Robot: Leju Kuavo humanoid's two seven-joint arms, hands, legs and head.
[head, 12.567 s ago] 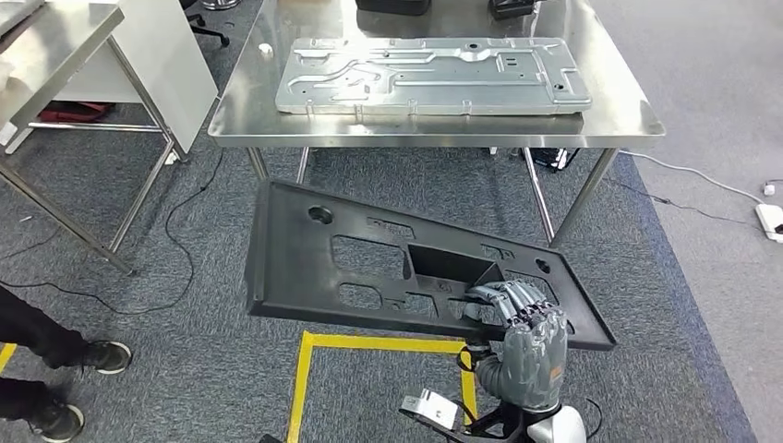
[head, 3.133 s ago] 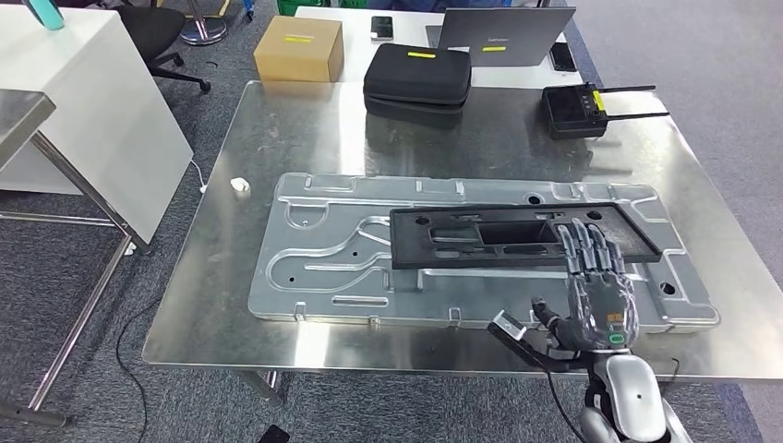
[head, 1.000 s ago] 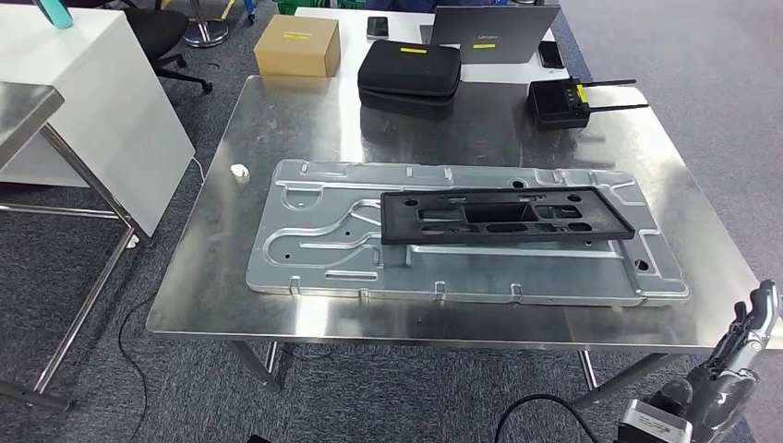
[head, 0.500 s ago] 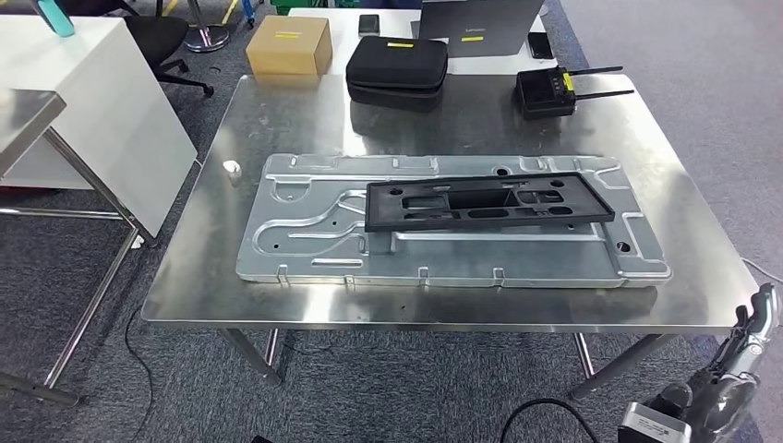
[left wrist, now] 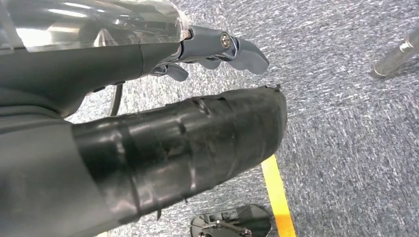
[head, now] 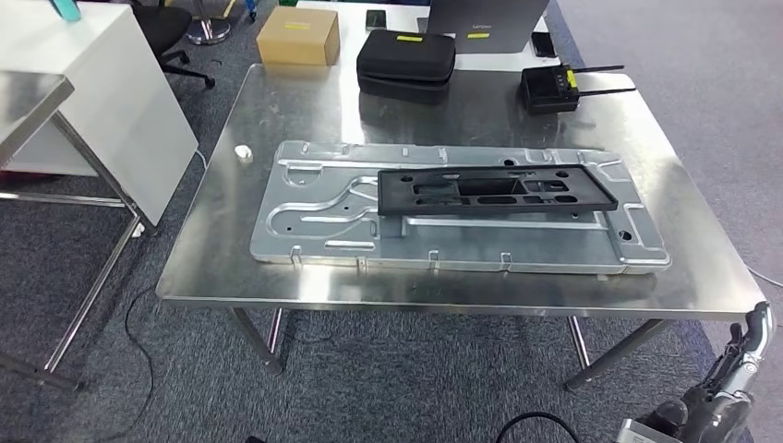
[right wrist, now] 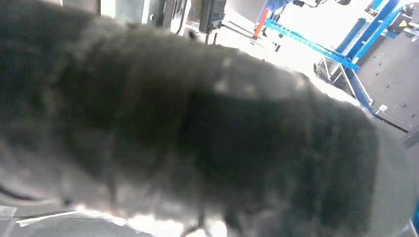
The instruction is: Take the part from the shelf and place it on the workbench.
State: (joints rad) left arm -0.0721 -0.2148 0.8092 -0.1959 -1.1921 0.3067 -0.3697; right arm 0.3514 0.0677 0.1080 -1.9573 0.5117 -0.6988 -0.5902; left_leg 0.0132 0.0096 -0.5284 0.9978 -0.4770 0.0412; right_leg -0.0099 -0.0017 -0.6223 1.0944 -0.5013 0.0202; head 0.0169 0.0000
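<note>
The black plastic part lies flat on the ribbed metal plate, which rests on the steel workbench. Nothing touches the part. My right hand is at the bottom right, in front of the bench's near corner, fingers stretched out and holding nothing. In the left wrist view my left hand hangs over grey carpet with its fingers apart and nothing in them. The right wrist view is a dark blur up close.
At the bench's far edge stand a cardboard box, a black case, a laptop and a black radio unit. A small white item lies left of the plate. A white cabinet stands at left. Yellow tape marks the floor.
My right hand has let go of the black part and moved away to the right. The part stays on the plate. The view has shifted a little in the last second.
</note>
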